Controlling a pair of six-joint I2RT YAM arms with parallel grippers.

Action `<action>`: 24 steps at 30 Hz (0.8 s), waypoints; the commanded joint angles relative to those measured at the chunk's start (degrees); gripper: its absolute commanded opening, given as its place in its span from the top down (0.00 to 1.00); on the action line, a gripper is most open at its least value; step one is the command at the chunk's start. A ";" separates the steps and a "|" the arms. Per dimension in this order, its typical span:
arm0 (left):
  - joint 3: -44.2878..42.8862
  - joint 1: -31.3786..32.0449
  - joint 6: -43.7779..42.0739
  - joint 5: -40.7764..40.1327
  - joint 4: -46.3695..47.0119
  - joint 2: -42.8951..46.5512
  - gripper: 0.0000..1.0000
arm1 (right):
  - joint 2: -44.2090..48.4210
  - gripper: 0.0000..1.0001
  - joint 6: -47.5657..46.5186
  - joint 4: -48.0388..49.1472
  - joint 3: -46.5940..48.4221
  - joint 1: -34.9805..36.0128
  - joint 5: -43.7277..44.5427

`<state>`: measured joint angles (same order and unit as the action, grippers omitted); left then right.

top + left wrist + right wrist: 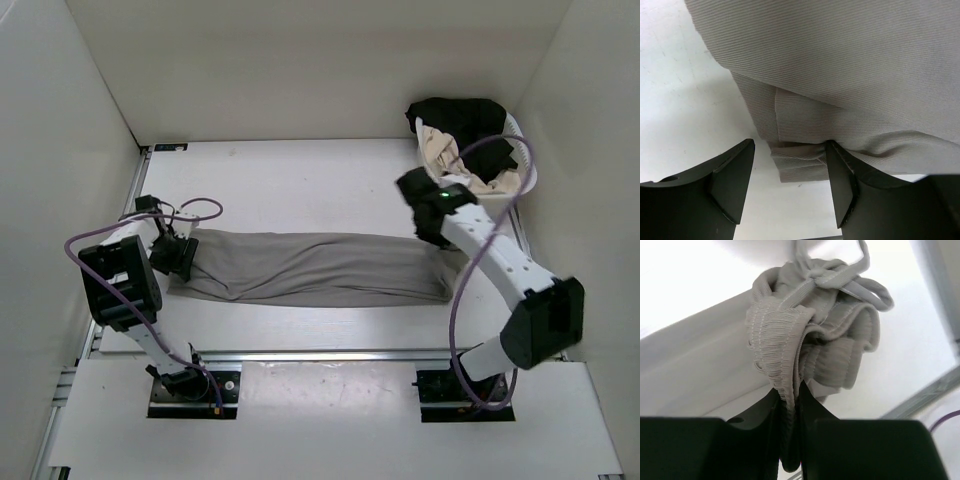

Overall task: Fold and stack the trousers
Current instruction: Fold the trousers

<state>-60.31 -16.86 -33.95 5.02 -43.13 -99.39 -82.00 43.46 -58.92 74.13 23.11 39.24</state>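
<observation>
On the white counter (300,170), boxed in by plain white walls (300,60), the trousers (310,268) lie stretched flat between my arms. My right end effector (790,405) pinches their bunched waistband (780,335); my left end effector (790,185) stands open astride the leg hems (795,160), gripping nothing. Far right, a basket (517,124) holds a black garment (455,115) and a cream garment (440,145).

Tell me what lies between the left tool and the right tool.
Only the long taupe-grey thin-fabric trousers, stretched along the white table; the top view shows this.
</observation>
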 commanded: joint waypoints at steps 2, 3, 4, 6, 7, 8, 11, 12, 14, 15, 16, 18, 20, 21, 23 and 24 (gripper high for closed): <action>0.37 -0.19 2.05 2.54 2.00 0.43 0.31 | -10.25 1.00 19.19 -9.46 7.95 17.61 5.31; 0.37 -0.19 2.57 2.54 2.00 0.43 0.31 | -11.77 1.00 20.60 -10.07 11.36 20.10 5.32; 0.37 -0.19 2.58 2.54 2.00 1.04 0.31 | -13.26 1.00 21.65 -10.77 12.87 22.22 5.32; 0.37 -0.19 2.58 3.06 2.00 1.66 0.31 | -17.22 1.00 22.98 -11.39 15.51 26.79 5.32; 0.37 -0.19 2.58 3.07 2.00 2.18 0.31 | -18.36 1.00 22.98 -11.40 17.17 27.68 5.32; 0.37 -0.19 2.58 3.59 2.00 2.19 0.31 | -20.11 1.00 22.98 -11.40 17.19 29.08 4.36; 0.37 -0.19 2.58 3.60 2.00 2.19 0.31 | -22.41 1.00 20.09 -7.89 19.55 31.02 2.15; 0.37 -0.19 2.58 3.08 2.00 2.19 0.31 | -23.03 1.00 20.08 -7.88 20.61 31.03 2.15; 0.37 -0.19 2.06 3.07 2.00 1.58 0.31 | -24.78 1.00 19.39 -7.88 22.80 31.73 2.15; 0.37 -0.19 2.05 3.07 2.00 1.57 0.31 | -25.40 1.00 19.38 -7.36 24.82 32.43 2.15; 0.37 -0.19 2.05 3.07 2.00 1.57 0.31 | -26.02 1.00 18.86 -7.35 25.71 32.43 2.15; 0.37 -0.19 2.05 3.07 2.00 1.04 0.31 | -27.69 1.00 17.97 -7.35 27.03 34.19 3.55; 0.37 -0.19 2.05 2.54 2.00 0.52 0.31 | -29.44 1.00 16.57 -5.96 28.18 35.07 2.69; 0.37 -0.19 2.05 1.93 2.00 0.52 0.31 | -29.97 1.00 14.91 -5.43 28.96 35.94 2.16; -0.24 -0.19 2.05 1.31 2.00 -0.10 0.31 | -31.55 1.00 13.76 -4.12 29.75 36.83 1.46; -0.24 -0.19 2.05 0.70 2.00 -0.10 0.31 | -32.78 1.00 13.23 -3.41 29.76 37.35 0.41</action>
<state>-60.31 -16.97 -32.03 6.37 -41.93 -99.61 -112.55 58.83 -64.58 101.60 59.02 40.07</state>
